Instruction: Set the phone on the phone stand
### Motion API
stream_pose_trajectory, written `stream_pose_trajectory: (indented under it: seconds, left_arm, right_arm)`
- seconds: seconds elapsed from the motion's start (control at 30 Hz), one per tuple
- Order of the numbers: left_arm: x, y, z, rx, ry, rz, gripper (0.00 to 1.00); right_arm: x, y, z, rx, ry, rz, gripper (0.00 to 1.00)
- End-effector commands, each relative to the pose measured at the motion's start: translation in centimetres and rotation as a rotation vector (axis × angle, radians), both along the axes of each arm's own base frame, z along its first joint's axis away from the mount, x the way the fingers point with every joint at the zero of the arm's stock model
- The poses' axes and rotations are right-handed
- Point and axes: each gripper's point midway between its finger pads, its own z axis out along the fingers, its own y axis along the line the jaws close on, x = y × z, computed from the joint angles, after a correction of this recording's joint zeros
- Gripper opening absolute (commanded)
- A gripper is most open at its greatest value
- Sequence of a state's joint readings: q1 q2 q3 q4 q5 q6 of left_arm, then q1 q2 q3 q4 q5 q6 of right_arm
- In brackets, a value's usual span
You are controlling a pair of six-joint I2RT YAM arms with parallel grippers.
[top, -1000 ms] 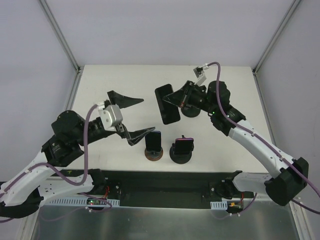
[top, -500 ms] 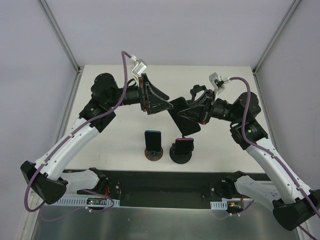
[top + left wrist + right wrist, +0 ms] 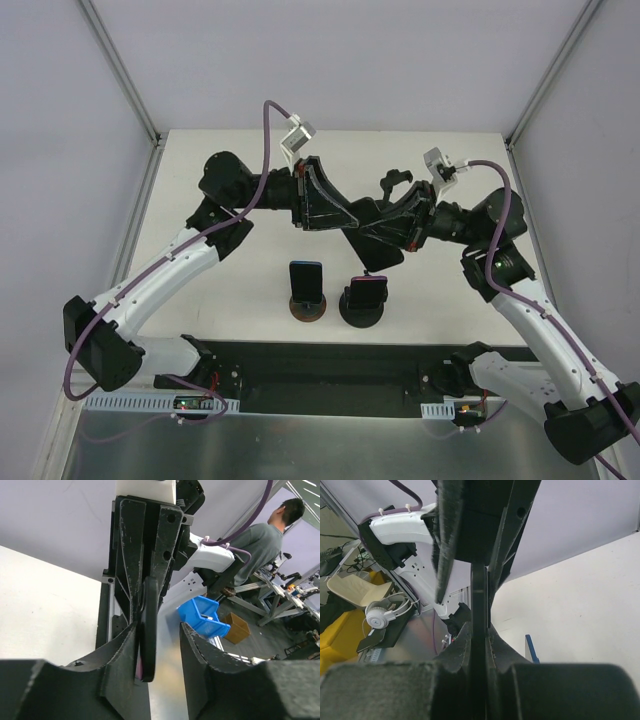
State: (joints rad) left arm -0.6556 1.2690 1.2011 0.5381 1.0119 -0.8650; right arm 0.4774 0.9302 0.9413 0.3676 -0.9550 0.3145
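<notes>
Phone [image 3: 373, 248]: a dark slab held in the air over the middle of the table [image 3: 430, 300], edge-on to both wrist cameras and touching no stand.
Right gripper [image 3: 478, 635]: clamped on the phone's two flat faces, with no gap on either side; it carries the whole weight.
Left gripper [image 3: 157, 627]: comes in from the far left and straddles the phone's other end. The jaws stand partly apart, one finger [image 3: 122, 650] against the phone's face and the other finger [image 3: 200, 650] clear of it, so there is no grip yet.
Left stand [image 3: 308, 308]: near centre, brown base, already holding a blue-edged phone [image 3: 306, 280] upright.
Right stand [image 3: 363, 315]: just beside it to the right, black, already holding a pink-edged phone [image 3: 367, 292].
Free stand: a black one, partly hidden behind the right gripper; the meeting grippers hide part of the table beneath them.
Step in hand: judged a mid-air handover or regrip, with the phone shared between the two arms before placing.
Next move calls for: the left jaws to meet both faces squarely before the right lets go. The phone then needs turning upright and lowering into an unoccupied cradle.
Risk: a release before the second grip is firm would likely drop the phone onto the two loaded stands below.
</notes>
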Motion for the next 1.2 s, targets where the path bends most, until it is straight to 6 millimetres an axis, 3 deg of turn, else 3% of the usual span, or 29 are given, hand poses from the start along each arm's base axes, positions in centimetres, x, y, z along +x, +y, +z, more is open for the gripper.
stream_pose_trajectory:
  seconds: [0.0, 0.07, 0.1, 0.17, 0.3, 0.53, 0.63, 0.73, 0.8, 0.9, 0.93, 0.97, 1.03, 1.13, 1.17]
  left_arm:
    - [-1.6, -0.1, 1.3, -0.031, -0.062, -0.087, 0.26]
    - [-1.8, -0.2, 1.5, -0.033, -0.066, -0.091, 0.18]
    - [-1.6, -0.3, 1.4, -0.028, -0.068, -0.086, 0.08]
    - [-1.7, -0.3, 1.6, -0.025, -0.075, -0.083, 0.01]
    - [-1.8, -0.2, 1.9, -0.019, -0.116, -0.061, 0.0]
    - [-0.7, 0.8, 4.1, -0.032, -0.163, 0.075, 0.0]
    - [-0.6, 1.3, 5.4, -0.051, -0.185, 0.089, 0.0]
    - [-0.6, 1.6, 6.1, -0.062, -0.201, 0.095, 0.0]
    - [-0.6, 1.7, 6.5, -0.067, -0.21, 0.099, 0.0]
    - [-0.2, 1.8, 6.7, -0.062, -0.214, 0.117, 0.0]
    - [0.0, 1.8, 6.8, -0.063, -0.213, 0.125, 0.0]
    - [0.2, 1.8, 6.8, -0.062, -0.197, 0.132, 0.0]
    - [0.6, 1.9, 6.8, -0.066, -0.169, 0.14, 0.0]
    - [0.6, 1.6, 6.1, -0.079, -0.092, 0.084, 0.32]
    - [0.5, 1.4, 5.9, -0.08, -0.05, 0.064, 0.35]
  right_arm:
    - [-1.0, -0.5, 3.3, 0.089, -0.138, 0.01, 0.01]
    - [-0.9, -0.5, 3.2, 0.09, -0.131, 0.008, 0.01]
    - [-0.9, -0.4, 3.1, 0.089, -0.13, 0.011, 0.01]
    - [-0.8, -0.4, 2.9, 0.09, -0.131, 0.01, 0.01]
    - [-0.4, -0.3, 2.5, 0.087, -0.112, 0.0, 0.01]
    - [-0.1, -0.1, -0.2, 0.022, -0.03, 0.018, 0.5]
    - [-0.5, -0.2, -1.3, 0.002, -0.011, 0.035, 0.57]
    - [-1.1, -0.3, -2.3, -0.018, 0.008, 0.051, 0.57]
    - [-1.4, -0.4, -2.8, -0.023, 0.02, 0.058, 0.56]
    - [-2.0, -0.5, -2.7, -0.017, 0.018, 0.068, 0.36]
    - [-2.1, -0.5, -2.5, -0.012, 0.016, 0.066, 0.21]
    - [-2.3, -0.6, -2.3, -0.007, 0.007, 0.066, 0.12]
    - [-2.1, -0.6, -2.1, 0.002, -0.002, 0.048, 0.01]
    - [-1.3, -0.8, -1.7, 0.022, -0.029, -0.02, 0.01]
    - [-1.3, -0.9, -1.6, 0.029, -0.037, -0.029, 0.0]
